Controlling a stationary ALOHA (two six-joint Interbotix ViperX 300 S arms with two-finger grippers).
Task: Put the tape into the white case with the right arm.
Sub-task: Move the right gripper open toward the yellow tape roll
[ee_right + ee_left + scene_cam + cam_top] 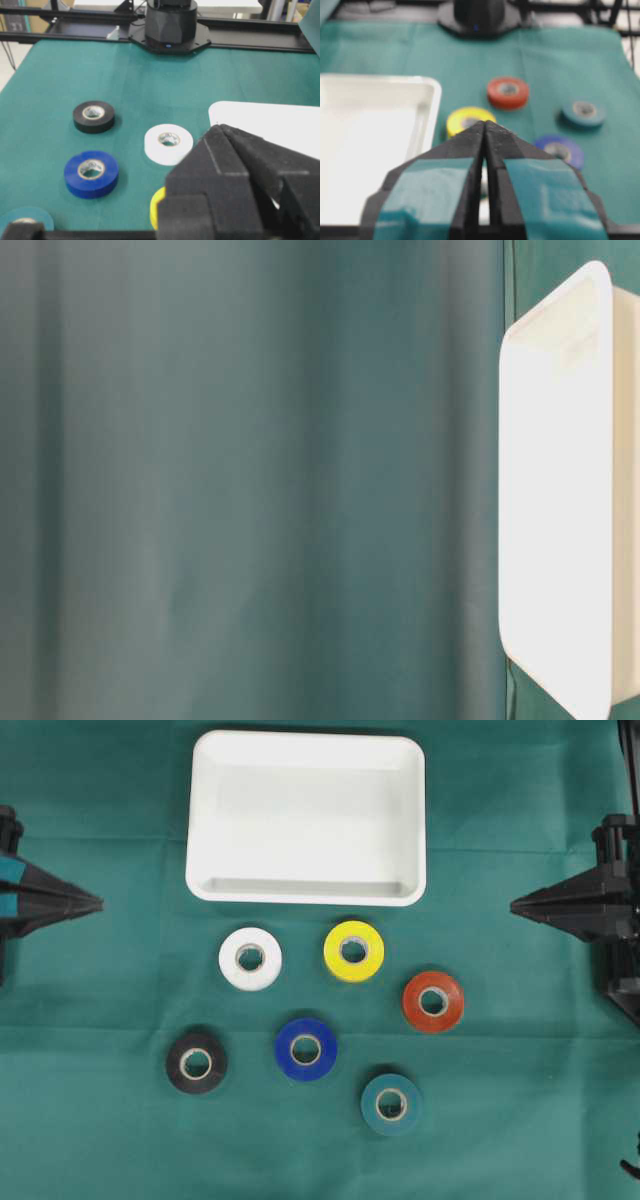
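While both arms' fingers sit clenched on nothing, the white case holds no tape.

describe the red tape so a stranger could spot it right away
Start at the white case on the green cloth; six rolls lie below it in the overhead view. The red tape is the rightmost of them, beside the yellow tape, and the only red roll.

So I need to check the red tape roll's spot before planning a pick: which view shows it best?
The overhead view: the red tape roll is whole and sharp, lying flat near the yellow roll. The left wrist view shows it blurred beyond the shut jaws. The table-level and right wrist views miss it.
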